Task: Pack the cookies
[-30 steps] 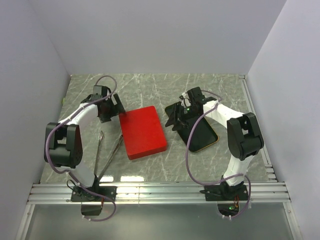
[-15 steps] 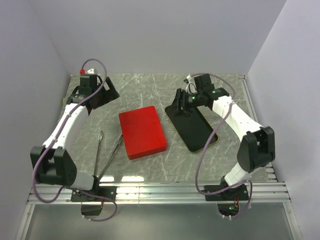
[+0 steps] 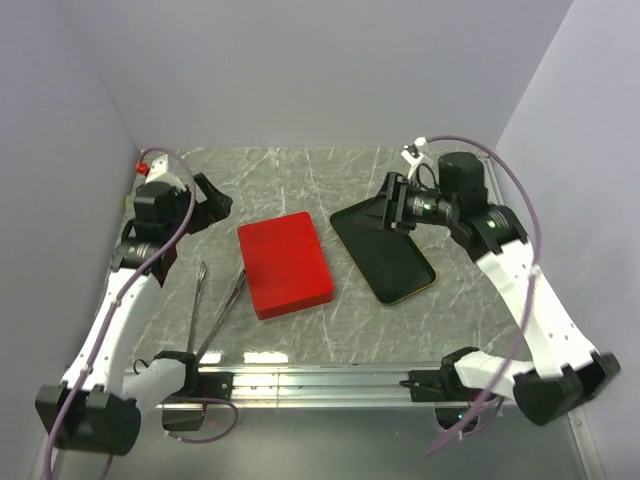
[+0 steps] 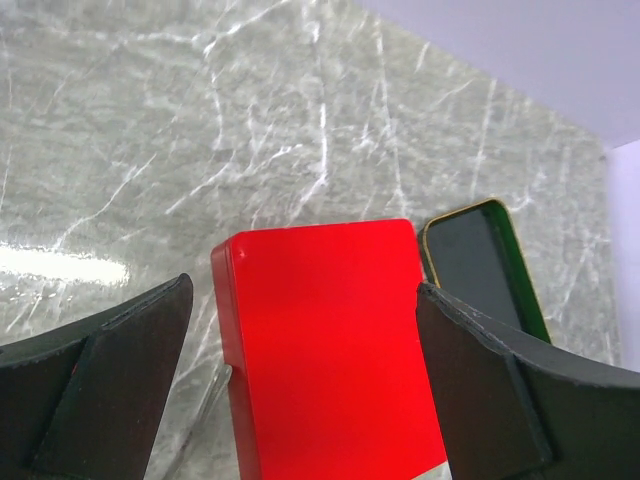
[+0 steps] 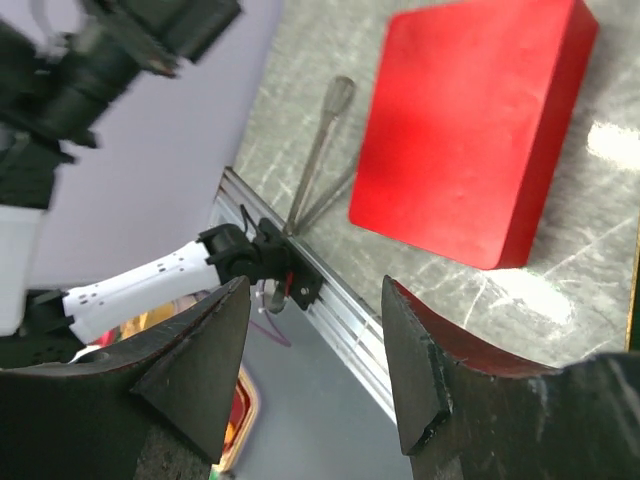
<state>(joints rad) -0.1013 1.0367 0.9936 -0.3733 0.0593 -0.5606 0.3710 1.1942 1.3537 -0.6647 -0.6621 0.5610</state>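
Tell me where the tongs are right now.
In the top view, the tongs lie on the left half of the table, just left of the red box, towards the near edge.

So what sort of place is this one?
Probably a lab robot test cell, not a kitchen: plain white walls box in a marble-patterned tabletop, and an aluminium mounting rail runs along its near edge.
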